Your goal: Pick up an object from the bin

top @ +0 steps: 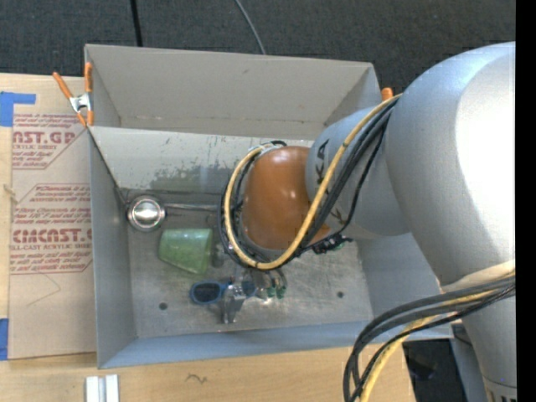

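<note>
The arm (435, 166) is seen entering the grey metal bin (109, 249) from the right. Its wrist is wrapped in an orange cover (276, 199), around which black and yellow cables (237, 224) are looped. Below that cover the tool (239, 298) is positioned low over the bin floor, in the front middle part of the bin. Whether the tool is open or closed cannot be told, because its lower end is partly masked by the wrist and blends into the grey floor. Just beside the tool, on its left, a small dark blue thing (205, 292) of oval outline is found lying on the floor. It is set so close to the tool that touching cannot be ruled out, but it is not shown inside the tool's grasp. Further left and toward the rear, a pale green cup (186, 249) is laid on its side, near the dark blue thing but apart from it, with its right edge close under the looped cables. Behind the cup, near the bin's left wall, a shiny round metal bowl (145, 213) like that of a ladle is seen, and a thin dark handle is run from it toward the right along the back of the floor. The bowl is placed well apart from the tool, with the green cup lying between them.
</note>
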Controlling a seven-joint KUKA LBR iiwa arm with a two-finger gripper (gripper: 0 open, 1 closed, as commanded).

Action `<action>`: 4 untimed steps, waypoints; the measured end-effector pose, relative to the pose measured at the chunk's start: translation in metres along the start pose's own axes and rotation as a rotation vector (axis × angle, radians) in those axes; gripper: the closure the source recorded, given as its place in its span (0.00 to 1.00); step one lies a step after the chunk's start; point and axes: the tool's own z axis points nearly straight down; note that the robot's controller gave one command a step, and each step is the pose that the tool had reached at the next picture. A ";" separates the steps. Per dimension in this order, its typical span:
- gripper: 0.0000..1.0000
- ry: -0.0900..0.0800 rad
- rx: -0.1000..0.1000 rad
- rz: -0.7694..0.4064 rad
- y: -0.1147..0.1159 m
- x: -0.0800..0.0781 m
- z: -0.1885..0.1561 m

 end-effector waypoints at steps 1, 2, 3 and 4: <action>0.00 0.007 0.000 0.071 0.009 0.019 -0.031; 0.00 0.009 0.001 0.117 0.003 0.029 -0.029; 0.00 0.002 0.001 0.102 0.007 0.022 -0.001; 0.00 0.006 0.001 0.102 0.007 0.022 -0.002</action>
